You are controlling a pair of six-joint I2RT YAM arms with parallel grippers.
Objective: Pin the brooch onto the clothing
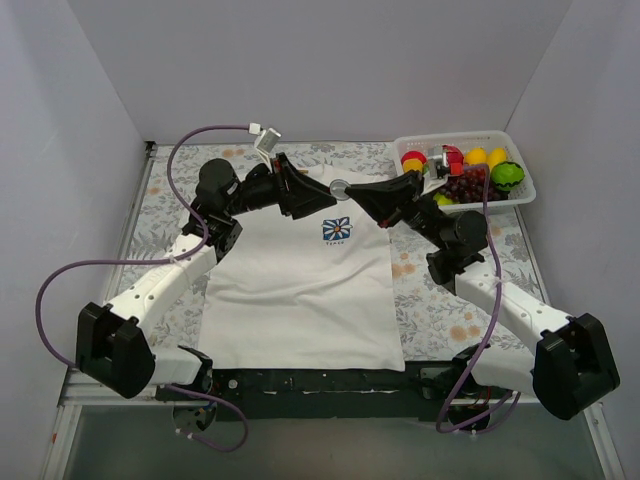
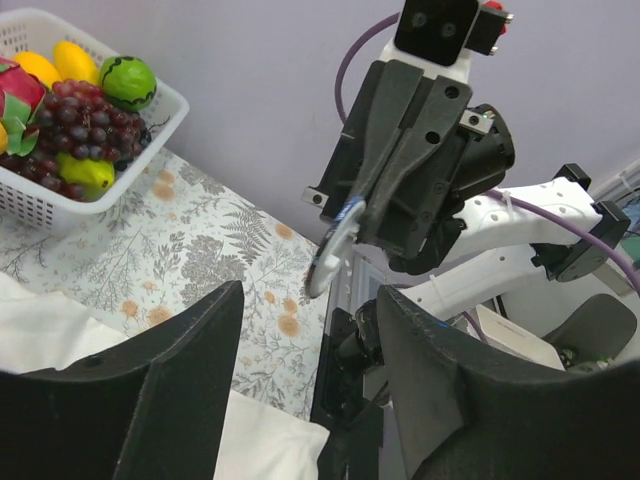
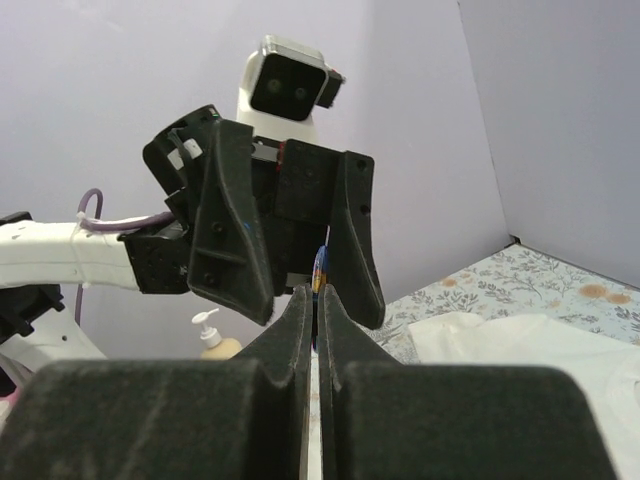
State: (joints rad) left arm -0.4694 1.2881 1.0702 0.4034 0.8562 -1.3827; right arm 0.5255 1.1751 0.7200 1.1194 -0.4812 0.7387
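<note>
The white T-shirt (image 1: 300, 300) lies flat on the floral table, neck toward the far side. A square dark blue daisy emblem (image 1: 337, 230) sits on its chest. My right gripper (image 1: 350, 188) hovers above the collar, shut on a thin round brooch (image 1: 340, 186) with a silver back and blue rim. The brooch shows edge-on in the right wrist view (image 3: 319, 268) and as a tilted disc in the left wrist view (image 2: 330, 255). My left gripper (image 1: 318, 196) faces it from the left, open and empty, its fingers (image 2: 170, 390) wide apart over the shirt (image 2: 260, 440).
A white basket (image 1: 520, 195) of toy fruit stands at the back right, also in the left wrist view (image 2: 40, 205). A soap dispenser bottle (image 3: 215, 340) shows behind the left arm. Purple cables loop around both arms. Grey walls close three sides.
</note>
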